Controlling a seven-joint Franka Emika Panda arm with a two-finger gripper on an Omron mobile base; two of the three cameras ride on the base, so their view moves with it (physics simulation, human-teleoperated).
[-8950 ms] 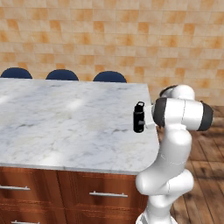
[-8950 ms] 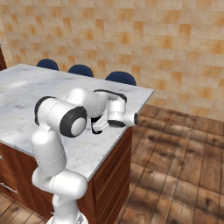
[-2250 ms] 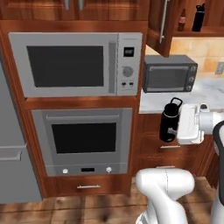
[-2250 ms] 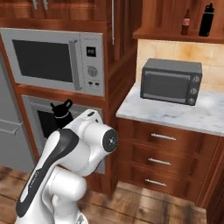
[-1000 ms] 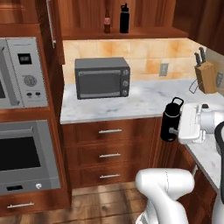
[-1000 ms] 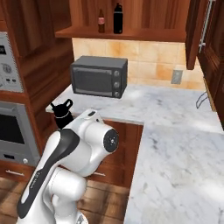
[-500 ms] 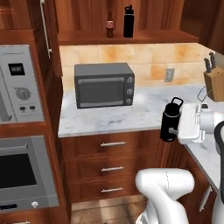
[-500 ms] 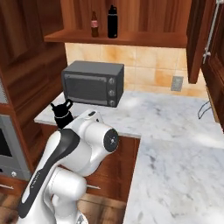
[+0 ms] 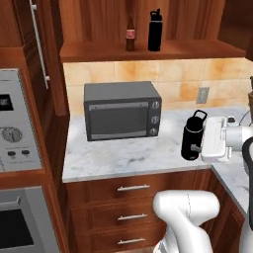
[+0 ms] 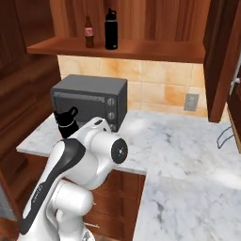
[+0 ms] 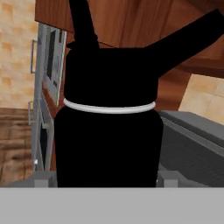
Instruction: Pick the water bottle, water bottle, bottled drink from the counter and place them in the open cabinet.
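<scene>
A black water bottle (image 9: 192,135) with a loop cap hangs upright over the marble counter (image 9: 123,159), with my gripper (image 9: 197,147) shut on its body. In the hand view this water bottle (image 11: 109,131) stands between my fingertips (image 11: 40,179); the right base view shows it (image 10: 67,122) behind my arm. On the shelf of the open cabinet (image 9: 197,49) stand a second black water bottle (image 9: 155,30) and, left of it, the brown bottled drink (image 9: 130,34). They also appear in the right base view: water bottle (image 10: 111,29), bottled drink (image 10: 88,32).
A dark toaster oven (image 9: 121,111) sits on the counter under the shelf. The cabinet's open doors with silver handles stand at the left (image 9: 39,44) and right (image 10: 221,56). A wall oven panel (image 9: 20,128) is at far left. The counter (image 10: 188,155) turns a corner to the right.
The whole picture has shifted: the base has moved, so the toaster oven and cabinet shelf now sit nearer and more central. The black bottle stays in my grip.
</scene>
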